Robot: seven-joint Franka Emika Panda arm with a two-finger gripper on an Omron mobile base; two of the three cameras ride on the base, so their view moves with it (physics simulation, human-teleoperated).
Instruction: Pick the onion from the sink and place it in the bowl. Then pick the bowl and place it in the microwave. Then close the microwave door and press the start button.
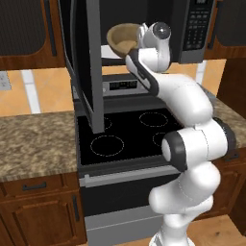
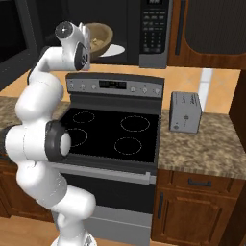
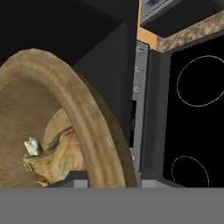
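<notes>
Room: kitchen with brown wood cabinets, speckled stone counter [image 1: 33, 144] on both sides of a black-topped stove [image 2: 113, 129], orange wall behind.
Stove: four ring burners on a black top; grey control strip along its back edge.
Toaster: grey toaster [image 2: 185, 112] on the counter just right of the stove, near the back wall.
Microwave: dark microwave [image 2: 129, 29] above the stove, button panel on its right side, cavity open with a pale plate on its floor.
Door: door [image 1: 89, 62] swung wide on the left, seen edge-on in the left base view, its lower edge hanging over the stove's left back corner.
Bowl: tan, wood-like bowl [image 1: 121, 39] with a thick rim, tilted, at the mouth of the microwave cavity above the plate; whether it touches the plate I cannot tell.
Onion: yellowish-tan onion [image 3: 57, 159] with a pale tip, lying inside the bowl against its inner wall.
Gripper: gripper [image 1: 139, 41] raised to the microwave opening, at the bowl's rim on the side nearest the arm; the hand view has the rim arching right up against the camera. Jaws part-way closed and set on the bowl's rim, holding it; fingertips themselves hidden.
Onion to gripper: just beside the gripper, inside the held bowl, apart from the fingers.
</notes>
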